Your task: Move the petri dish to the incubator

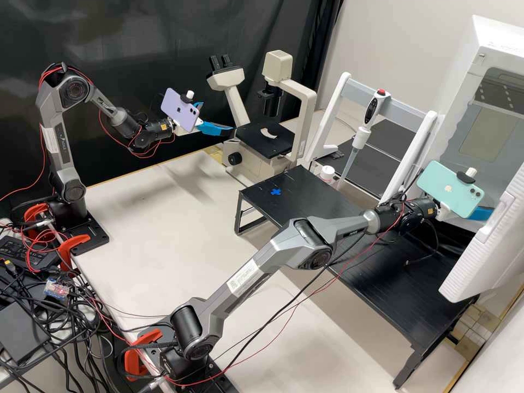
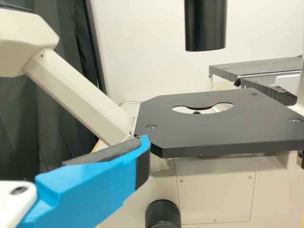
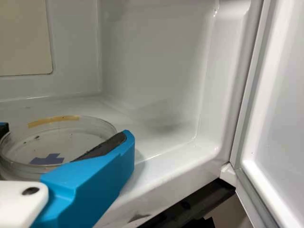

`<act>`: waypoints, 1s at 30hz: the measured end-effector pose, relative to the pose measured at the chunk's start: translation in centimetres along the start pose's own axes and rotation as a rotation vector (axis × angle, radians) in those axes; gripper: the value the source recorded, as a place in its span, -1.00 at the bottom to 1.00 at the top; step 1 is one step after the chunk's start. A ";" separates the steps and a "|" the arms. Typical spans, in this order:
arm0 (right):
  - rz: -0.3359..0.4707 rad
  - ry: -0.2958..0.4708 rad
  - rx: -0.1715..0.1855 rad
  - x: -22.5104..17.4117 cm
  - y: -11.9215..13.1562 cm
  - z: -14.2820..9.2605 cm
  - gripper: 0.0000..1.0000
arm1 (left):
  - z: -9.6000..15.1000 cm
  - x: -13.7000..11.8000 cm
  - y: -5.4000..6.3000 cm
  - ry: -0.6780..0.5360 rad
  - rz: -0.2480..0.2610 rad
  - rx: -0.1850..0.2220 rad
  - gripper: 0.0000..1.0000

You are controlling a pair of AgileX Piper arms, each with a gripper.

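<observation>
Inside the incubator [image 3: 152, 61], we find the petri dish [image 3: 66, 142] clamped between the two pads of the right gripper [image 3: 66, 132]; whether its base meets the incubator floor [image 3: 147, 137], we cannot tell. For sound placement, we should keep the dish level, let the floor take its weight, part the fingers evenly, then withdraw clear of the open door [image 3: 280, 95]. The high view supplies the setting: left gripper [image 1: 218, 117], fingers apart, near the microscope [image 1: 256, 139]; blue cross [image 1: 275, 191] on the black stand [image 1: 327, 207]. The left wrist view details the stage opening.
</observation>
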 end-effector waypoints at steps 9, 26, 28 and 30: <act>-0.001 -0.003 -0.008 0.0 0.0 0.0 1.00 | 0.0 0.0 0.0 0.000 0.000 0.000 1.00; 0.006 -0.007 -0.012 -2.0 0.4 1.2 1.00 | 0.0 0.0 0.0 0.000 0.000 0.000 1.00; 0.017 -0.009 -0.011 -2.7 1.0 1.6 1.00 | 0.0 0.0 0.0 0.000 0.000 0.000 1.00; 0.031 -0.007 -0.010 -3.4 1.7 1.7 1.00 | 0.0 0.0 0.0 0.000 0.000 0.000 1.00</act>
